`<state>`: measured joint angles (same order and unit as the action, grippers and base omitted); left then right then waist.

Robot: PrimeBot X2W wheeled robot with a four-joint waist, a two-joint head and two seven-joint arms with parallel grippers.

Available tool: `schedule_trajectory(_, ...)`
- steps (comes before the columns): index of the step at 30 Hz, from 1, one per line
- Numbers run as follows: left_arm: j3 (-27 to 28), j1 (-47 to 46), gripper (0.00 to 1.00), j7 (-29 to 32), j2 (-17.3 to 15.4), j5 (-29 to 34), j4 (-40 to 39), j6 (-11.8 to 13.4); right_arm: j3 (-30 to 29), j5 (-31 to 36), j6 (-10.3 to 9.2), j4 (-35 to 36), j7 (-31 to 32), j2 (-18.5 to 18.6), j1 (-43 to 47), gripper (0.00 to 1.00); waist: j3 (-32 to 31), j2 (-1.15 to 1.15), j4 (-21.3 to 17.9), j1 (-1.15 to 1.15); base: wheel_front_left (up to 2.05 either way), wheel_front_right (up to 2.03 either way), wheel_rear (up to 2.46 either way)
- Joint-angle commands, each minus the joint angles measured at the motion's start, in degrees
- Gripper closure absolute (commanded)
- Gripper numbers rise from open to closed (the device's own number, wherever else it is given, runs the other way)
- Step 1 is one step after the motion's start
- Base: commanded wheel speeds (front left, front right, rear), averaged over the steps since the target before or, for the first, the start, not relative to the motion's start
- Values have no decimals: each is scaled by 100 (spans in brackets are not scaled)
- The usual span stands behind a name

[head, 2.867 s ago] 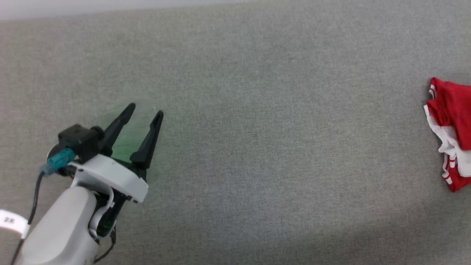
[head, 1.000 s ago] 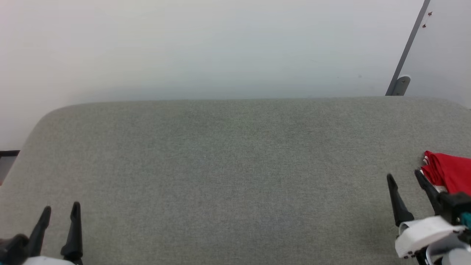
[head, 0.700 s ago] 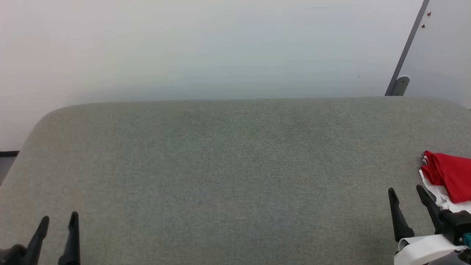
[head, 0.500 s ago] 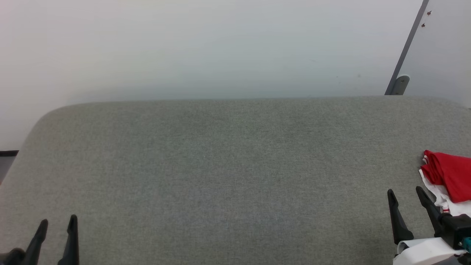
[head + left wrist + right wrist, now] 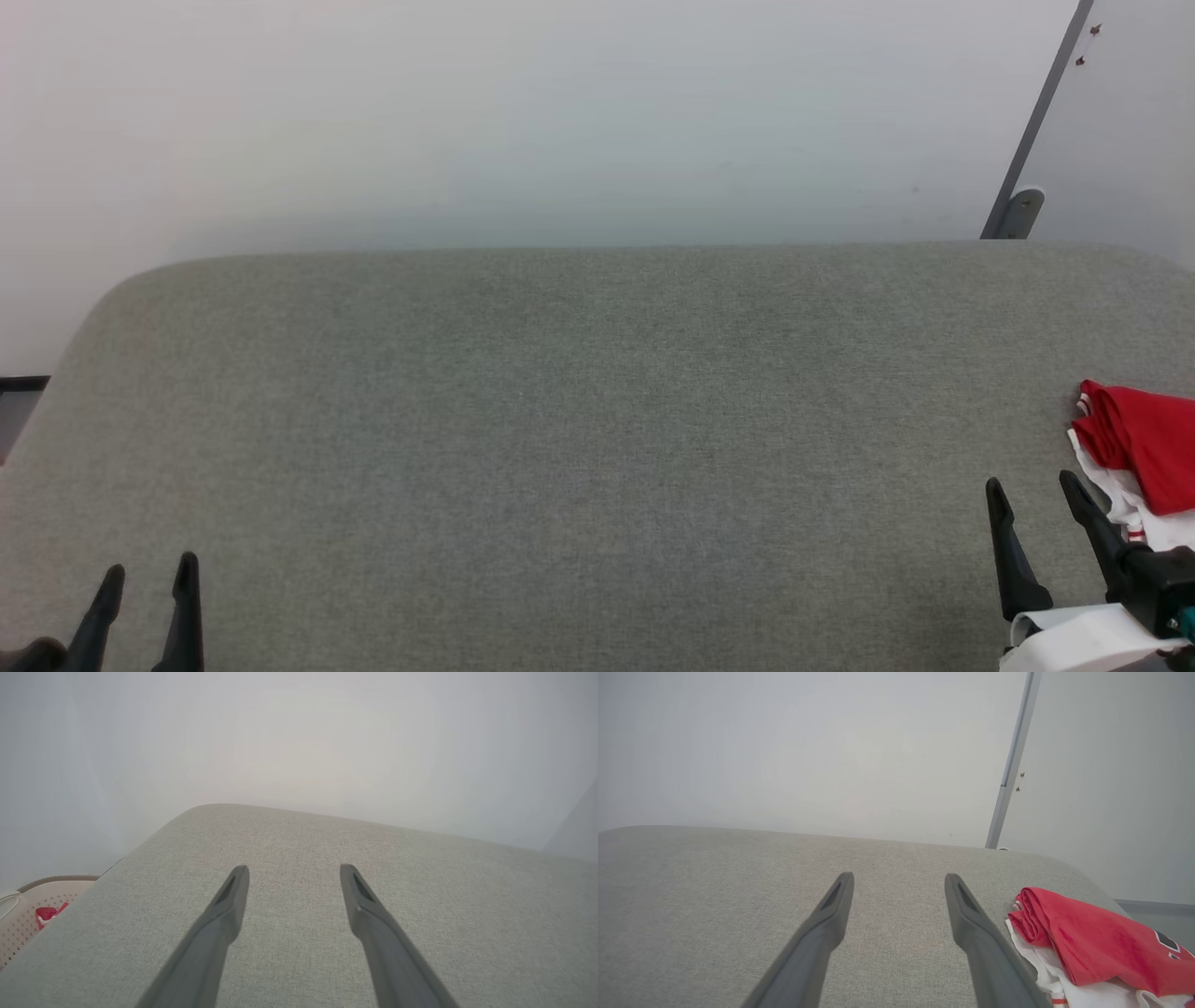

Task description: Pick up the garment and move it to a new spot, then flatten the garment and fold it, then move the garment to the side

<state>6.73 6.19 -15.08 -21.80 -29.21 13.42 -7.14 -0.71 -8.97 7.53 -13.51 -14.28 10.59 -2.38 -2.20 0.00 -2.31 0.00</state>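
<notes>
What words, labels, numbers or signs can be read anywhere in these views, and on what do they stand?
No text can be read in full.
The garment: a scrap of black, white-outlined print near the lower right edge of the right wrist view, folded and cut off, too partial to read.
The grey padded surface and the wall: no writing on either.

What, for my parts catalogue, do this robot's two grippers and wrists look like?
Both the left gripper and right gripper have two long, dark, tapering fingers ending in rounded tips, each with a narrow slot on its inner face. The right one sits on a white housing beside a black block with a teal connector.
</notes>
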Motion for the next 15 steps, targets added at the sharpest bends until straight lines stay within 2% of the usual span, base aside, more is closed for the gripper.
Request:
schedule_trajectory(1, 1, 39, 0, -7, 12, -24, -6, -30, -18, 38, -10, 24, 6, -6, 70, 0, 0, 0, 3, 0, 0, 0, 0)
schedule_trajectory(15, 30, 95, 0, -7, 11, 14, -120, -38, -32, 93, -10, 125, 83, -84, 118, 0, 29, 0, 13, 0, 0, 0, 0)
